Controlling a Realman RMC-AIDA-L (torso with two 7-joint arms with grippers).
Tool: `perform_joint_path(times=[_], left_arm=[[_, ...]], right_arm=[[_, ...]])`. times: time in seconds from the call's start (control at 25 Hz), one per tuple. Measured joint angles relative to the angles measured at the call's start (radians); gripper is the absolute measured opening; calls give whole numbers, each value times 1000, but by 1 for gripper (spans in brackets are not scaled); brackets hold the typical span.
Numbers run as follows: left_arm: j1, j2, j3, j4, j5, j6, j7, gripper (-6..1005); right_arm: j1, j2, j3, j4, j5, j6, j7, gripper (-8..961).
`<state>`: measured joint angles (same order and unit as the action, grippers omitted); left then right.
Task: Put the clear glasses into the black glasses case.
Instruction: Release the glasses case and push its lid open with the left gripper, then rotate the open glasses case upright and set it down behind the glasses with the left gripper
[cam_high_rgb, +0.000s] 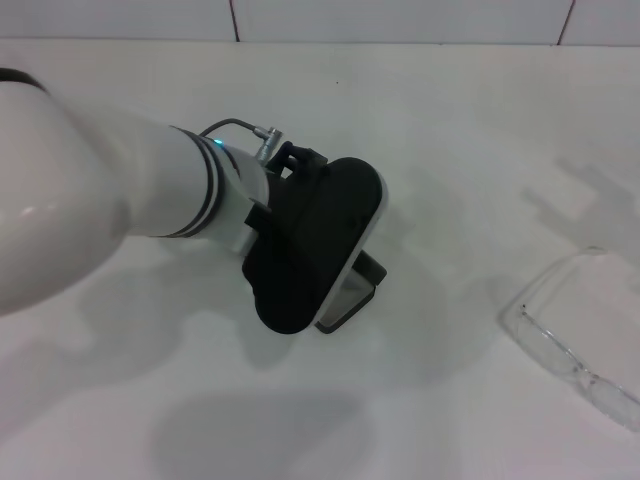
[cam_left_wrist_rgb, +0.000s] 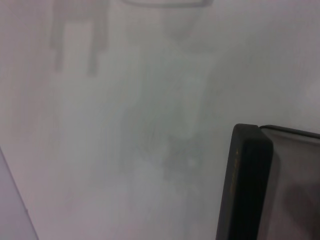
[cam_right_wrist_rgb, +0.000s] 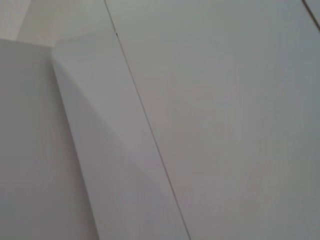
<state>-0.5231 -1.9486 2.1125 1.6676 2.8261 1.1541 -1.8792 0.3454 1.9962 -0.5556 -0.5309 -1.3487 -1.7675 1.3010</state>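
The clear glasses (cam_high_rgb: 575, 335) lie on the white table at the right edge, lenses toward the front. The black glasses case (cam_high_rgb: 318, 235) stands open in the middle of the table, my left gripper's black body above it and a strip of grey lining (cam_high_rgb: 350, 292) showing below the gripper. My left arm reaches in from the left and its wrist ends at the black gripper body; that body hides the left gripper's fingers. The left wrist view shows the case's black rim (cam_left_wrist_rgb: 245, 185) with small orange lettering and the grey lining (cam_left_wrist_rgb: 295, 185) close up. My right gripper is out of view.
The white table (cam_high_rgb: 440, 120) runs back to a tiled wall. A faint grey shadow (cam_high_rgb: 585, 200) falls on the table behind the glasses. The right wrist view shows only white panels (cam_right_wrist_rgb: 210, 120).
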Motion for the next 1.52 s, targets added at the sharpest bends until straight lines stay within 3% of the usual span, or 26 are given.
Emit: perform_joint_path(times=[0.4,1.2,1.52], left_arm=[[-53,-5,16,-90,-2,-27,-9,640],[-65,-7,48,-124,4,-20,-12,580],[-66,-8,47,-98,5,-2,-15,256]], right_arm=[[-16,-2,0,0,11,-3,-1,738],[-18,-4,8,5,18,-3,-2,738],[-21,-5,21,13,18,-5,-2,738]])
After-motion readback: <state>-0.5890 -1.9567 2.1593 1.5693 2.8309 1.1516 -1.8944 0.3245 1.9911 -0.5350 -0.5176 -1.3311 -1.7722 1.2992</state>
